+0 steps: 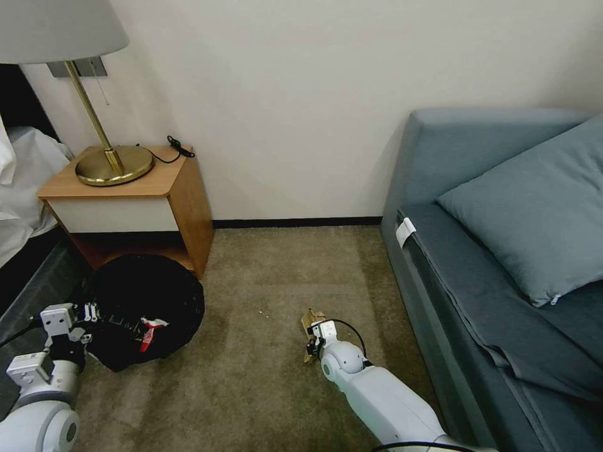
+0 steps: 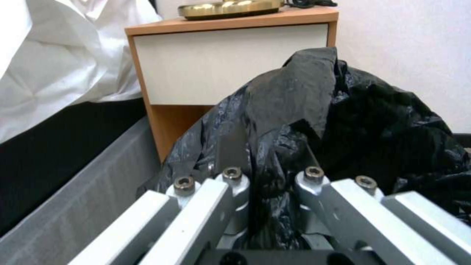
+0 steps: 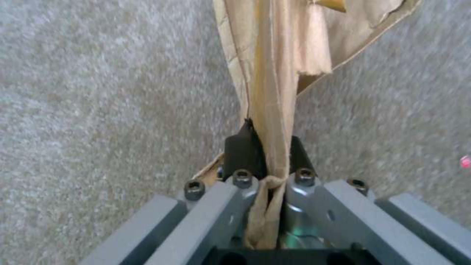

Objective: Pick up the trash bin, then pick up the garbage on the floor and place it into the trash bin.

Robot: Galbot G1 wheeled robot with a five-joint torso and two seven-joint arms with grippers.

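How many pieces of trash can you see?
2. A tan paper bag is pinched in the right gripper over the carpet. A red packet lies inside the trash bin, which the left gripper holds. More may be hidden.

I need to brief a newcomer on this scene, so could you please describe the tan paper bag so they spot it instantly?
Start at the blue-grey sofa and look to the carpet beside its front edge. There the right gripper is shut on the tan paper bag, crumpled and pinched flat, the only tan piece on that bare carpet.
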